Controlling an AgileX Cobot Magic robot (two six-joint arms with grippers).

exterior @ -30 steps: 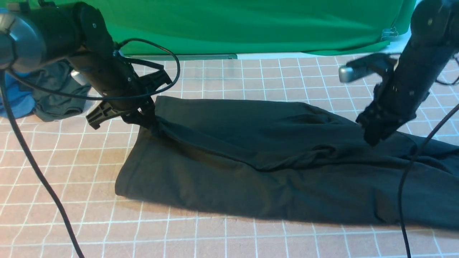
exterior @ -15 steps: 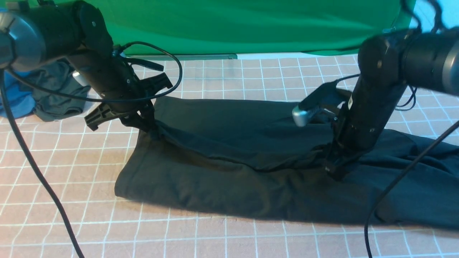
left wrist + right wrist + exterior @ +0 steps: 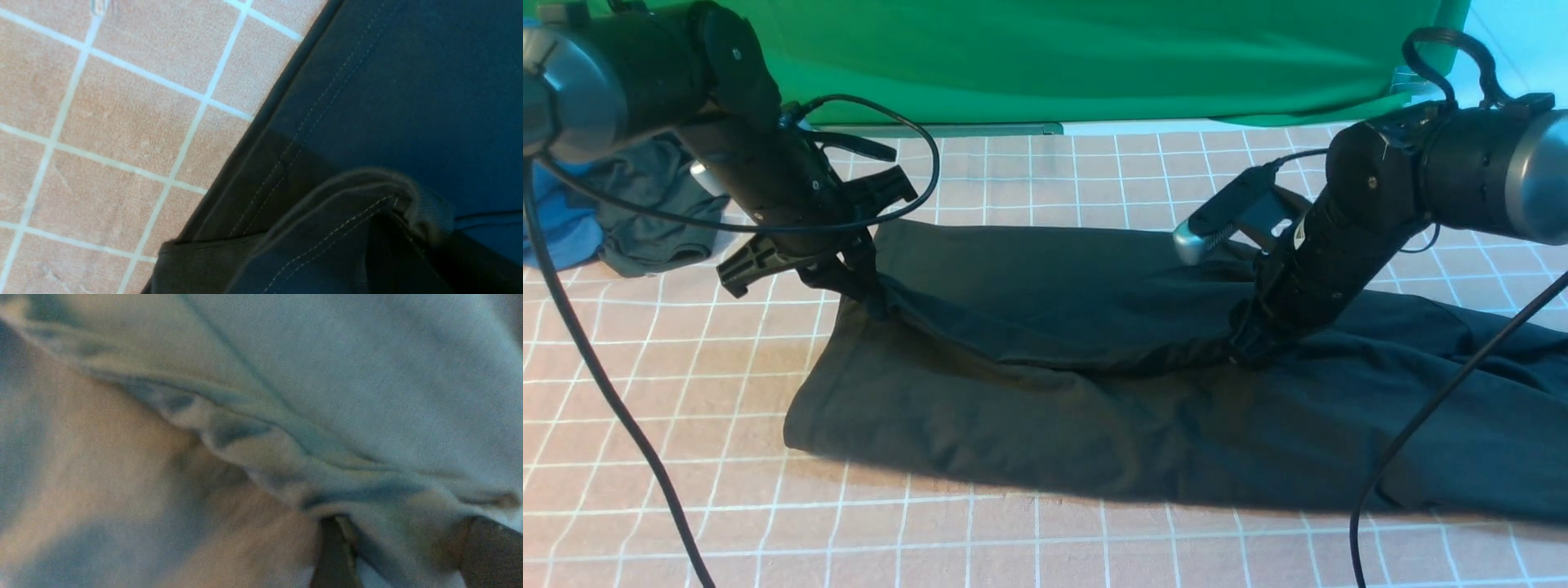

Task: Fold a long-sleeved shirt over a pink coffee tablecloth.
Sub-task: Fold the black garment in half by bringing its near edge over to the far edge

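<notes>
The black long-sleeved shirt (image 3: 1045, 384) lies in a long band across the pink coffee tablecloth (image 3: 686, 392), with its upper layer folded over. My left gripper (image 3: 854, 278) is shut on the shirt's far-left hem corner and holds it slightly raised. In the left wrist view the stitched hem (image 3: 294, 151) bunches at the left gripper (image 3: 402, 220). My right gripper (image 3: 1245, 347) presses down at the edge of the folded layer, right of the middle. In the right wrist view the right gripper (image 3: 408, 551) stands open, with a ridge of the shirt (image 3: 261, 449) between its dark fingers (image 3: 335, 555).
A dark grey garment on a blue cloth (image 3: 645, 212) lies at the far left. The green backdrop (image 3: 1094, 57) hangs along the far edge. A black cable (image 3: 605, 384) trails from the left arm and another cable (image 3: 1421, 425) from the right arm over the shirt's right end.
My right arm has swung in from the far right and come down leftward onto the edge of the shirt's folded layer. The left gripper has kept its hold in place.
</notes>
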